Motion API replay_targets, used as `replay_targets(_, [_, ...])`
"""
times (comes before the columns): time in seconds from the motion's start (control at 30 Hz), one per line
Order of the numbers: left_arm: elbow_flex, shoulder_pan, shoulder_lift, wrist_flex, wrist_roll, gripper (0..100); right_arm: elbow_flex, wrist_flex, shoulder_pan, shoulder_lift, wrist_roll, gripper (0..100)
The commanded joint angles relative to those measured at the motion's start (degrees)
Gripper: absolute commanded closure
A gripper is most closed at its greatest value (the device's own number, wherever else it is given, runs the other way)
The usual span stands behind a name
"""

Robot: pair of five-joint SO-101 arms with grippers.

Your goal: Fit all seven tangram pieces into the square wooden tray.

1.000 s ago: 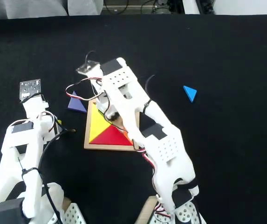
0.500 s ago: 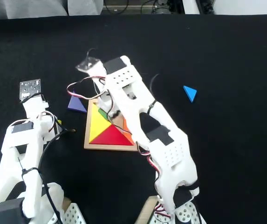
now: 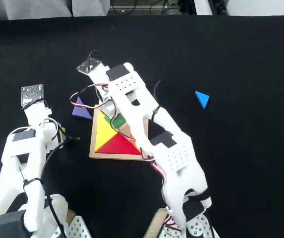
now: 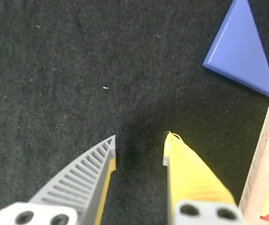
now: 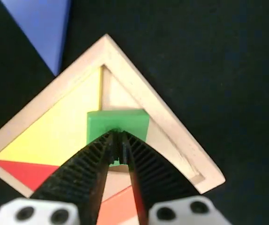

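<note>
In tray: three pieces; right claw pushes square; two triangles outside.

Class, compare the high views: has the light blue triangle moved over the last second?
No. The light blue triangle lies in the same spot, well right of the wooden tray.

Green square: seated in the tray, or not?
Not seated: the green square is pushed by the right tool and overlaps the yellow triangle.
</note>
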Motion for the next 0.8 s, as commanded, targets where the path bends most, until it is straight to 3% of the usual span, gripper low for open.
replay_targets(0.0, [-0.75, -0.31, -0.26, -1.05, 0.62, 83, -3.03, 1.49, 2.11, -0.48, 0.53, 98.8])
replay_targets(0.2, [-0.75, -0.31, -0.26, -1.05, 0.62, 83, -4.09, 2.90, 4.75, -1.36, 0.26, 98.8])
replay_targets(0.5, [-0.75, -0.31, -0.26, -1.05, 0.62, 83, -8.92, 2.81, -5.36, -4.18, 0.18, 98.8])
replay_targets(0.77, [-0.75, -0.31, -0.26, -1.05, 0.62, 83, -9.80, 5.01, -4.40, 3.56, 0.09, 98.8])
